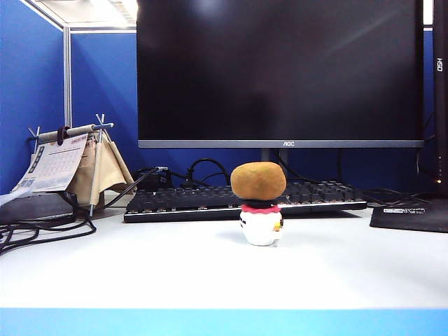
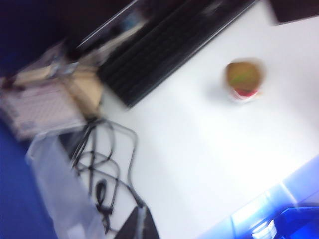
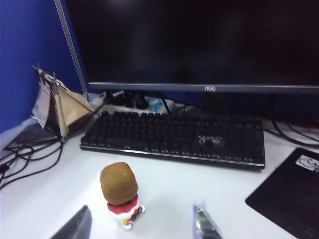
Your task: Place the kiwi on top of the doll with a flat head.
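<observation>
The fuzzy brown kiwi rests on top of the doll with a flat head, a small white figure with a red frill, in the middle of the white table. Neither gripper shows in the exterior view. The left wrist view is blurred: the kiwi and the doll lie far from my left gripper, whose dark fingers are nearly closed. My right gripper is open, with the kiwi and the doll well away from it and touching neither finger.
A black keyboard and a large monitor stand behind the doll. A desk calendar on a stand and loose cables lie at the left, a black mouse pad at the right. The table's blue front edge is close.
</observation>
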